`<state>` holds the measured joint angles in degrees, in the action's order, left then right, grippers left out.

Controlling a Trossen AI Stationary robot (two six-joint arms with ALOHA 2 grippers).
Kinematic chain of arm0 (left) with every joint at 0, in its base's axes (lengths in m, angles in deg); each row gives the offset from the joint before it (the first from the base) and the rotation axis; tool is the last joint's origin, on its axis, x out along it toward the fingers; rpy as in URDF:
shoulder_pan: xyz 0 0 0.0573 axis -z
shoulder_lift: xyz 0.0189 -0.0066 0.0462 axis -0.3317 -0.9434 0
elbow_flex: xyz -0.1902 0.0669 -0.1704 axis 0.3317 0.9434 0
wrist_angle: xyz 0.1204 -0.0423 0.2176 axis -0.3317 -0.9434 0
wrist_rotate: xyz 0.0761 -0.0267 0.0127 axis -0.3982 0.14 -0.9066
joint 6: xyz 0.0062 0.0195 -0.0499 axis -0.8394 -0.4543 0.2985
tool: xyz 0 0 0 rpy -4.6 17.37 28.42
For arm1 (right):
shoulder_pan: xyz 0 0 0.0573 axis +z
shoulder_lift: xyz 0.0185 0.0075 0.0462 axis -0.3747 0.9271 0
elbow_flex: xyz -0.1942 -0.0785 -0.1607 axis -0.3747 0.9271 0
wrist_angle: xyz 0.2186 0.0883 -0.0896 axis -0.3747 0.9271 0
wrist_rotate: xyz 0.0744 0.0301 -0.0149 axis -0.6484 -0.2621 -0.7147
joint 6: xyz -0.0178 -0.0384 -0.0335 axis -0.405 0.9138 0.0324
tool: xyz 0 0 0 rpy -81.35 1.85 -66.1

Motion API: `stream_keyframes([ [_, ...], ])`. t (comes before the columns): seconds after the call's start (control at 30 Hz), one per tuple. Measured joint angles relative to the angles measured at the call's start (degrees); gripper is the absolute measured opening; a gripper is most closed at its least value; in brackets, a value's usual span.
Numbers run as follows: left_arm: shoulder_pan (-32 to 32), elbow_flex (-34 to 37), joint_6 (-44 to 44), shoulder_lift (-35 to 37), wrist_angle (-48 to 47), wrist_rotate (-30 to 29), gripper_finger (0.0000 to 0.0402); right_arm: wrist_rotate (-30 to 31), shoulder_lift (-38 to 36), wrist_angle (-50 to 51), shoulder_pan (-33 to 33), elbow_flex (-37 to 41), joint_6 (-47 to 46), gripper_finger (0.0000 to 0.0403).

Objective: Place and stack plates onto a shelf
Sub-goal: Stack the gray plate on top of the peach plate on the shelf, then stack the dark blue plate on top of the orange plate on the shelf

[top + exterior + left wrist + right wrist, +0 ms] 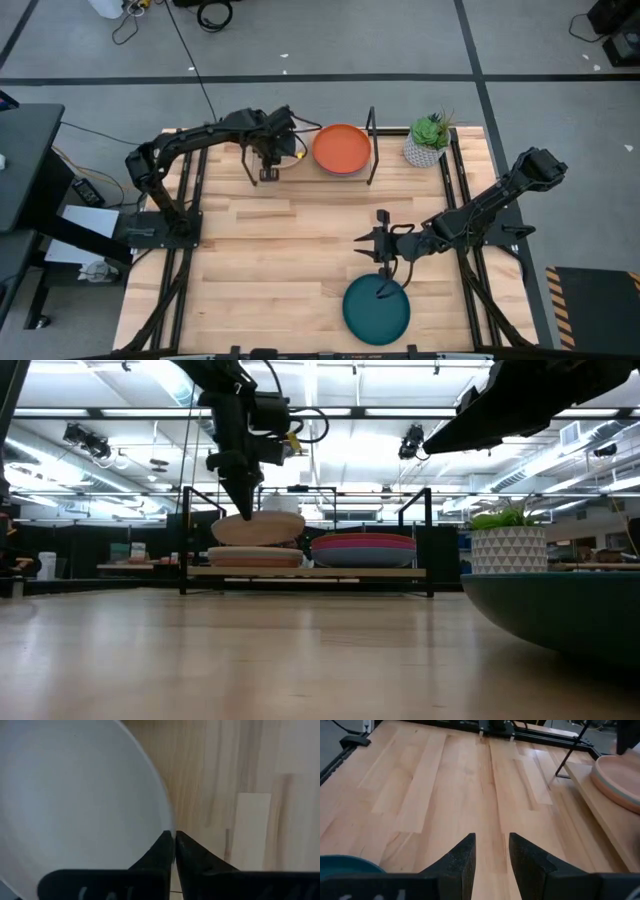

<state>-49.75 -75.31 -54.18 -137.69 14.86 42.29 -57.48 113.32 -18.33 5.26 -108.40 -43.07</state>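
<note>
The counter [280, 260] is pale, smooth wood in jointed strips with a soft sheen. The shelf [300, 572] pairs a light wooden board with thin black metal uprights. The plates [341, 148] look matt and smooth.

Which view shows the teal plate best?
High view: the teal plate shows whole, the right gripper beside it. Low view shows only its near rim; right wrist a sliver; left wrist none.

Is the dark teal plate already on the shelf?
No. In the high view the dark teal plate lies on the table near the front edge, far from the shelf.
</note>
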Motion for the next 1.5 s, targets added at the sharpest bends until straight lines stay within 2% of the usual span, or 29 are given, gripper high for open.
stream_keyframes([
  [0.1, 0.3, 0.0, 2.0, 0.0, 0.0, 0.0, 0.0034, 0.5, 0.0, -0.9, 0.1, 0.0, 0.0, 0.0123],
  [0.27, 1.5, 0.0, 3.7, 0.0, 0.1, -0.5, 0.0097, 0.3, 0.0, -1.3, 0.3, 0.0, 0.0, 0.0123],
  [0.4, 3.4, 0.0, 4.4, 0.1, 0.7, -5.9, 0.0141, 0.3, 0.0, -1.4, 0.6, 0.0, 0.0, 0.0123],
  [0.47, 4.8, 0.0, 5.3, 0.5, 0.5, -5.8, 0.0149, 0.2, 0.0, -1.4, 0.7, 0.0, 0.1, 0.0123],
  [0.53, 6.5, 0.0, 7.1, 0.9, 0.5, -3.6, 0.0150, 0.1, 0.0, -1.2, 0.9, 0.0, 0.1, 0.0123],
  [0.7, 14.6, 0.0, 14.1, 1.0, 3.0, 5.9, 0.0142, -1.2, 0.1, 0.2, 2.3, 0.0, -2.1, 0.0123],
  [0.9, 26.1, 0.7, 13.0, 0.7, 7.0, 2.8, 0.0141, -1.6, 4.3, 6.6, 4.3, -3.1, -4.7, 0.0123],
  [1.03, 31.0, 4.3, 13.1, 0.6, 12.0, 2.3, 0.0141, -4.8, 8.6, 12.2, 5.6, -7.9, -4.7, 0.0123],
  [1.23, 35.8, 10.9, 14.3, 1.0, 18.3, 0.8, 0.0141, -9.2, 12.4, 23.2, 9.6, -16.1, -5.3, 0.0123],
  [1.37, 37.8, 14.9, 14.6, 1.9, 21.2, -2.0, 0.0141, -9.8, 15.0, 27.9, 12.6, -20.5, -9.8, 0.0123],
  [1.5, 38.2, 20.0, 15.4, 3.4, 28.0, -2.1, 0.0141, -13.5, 18.5, 30.7, 15.7, -24.4, -15.2, 0.0123],
])
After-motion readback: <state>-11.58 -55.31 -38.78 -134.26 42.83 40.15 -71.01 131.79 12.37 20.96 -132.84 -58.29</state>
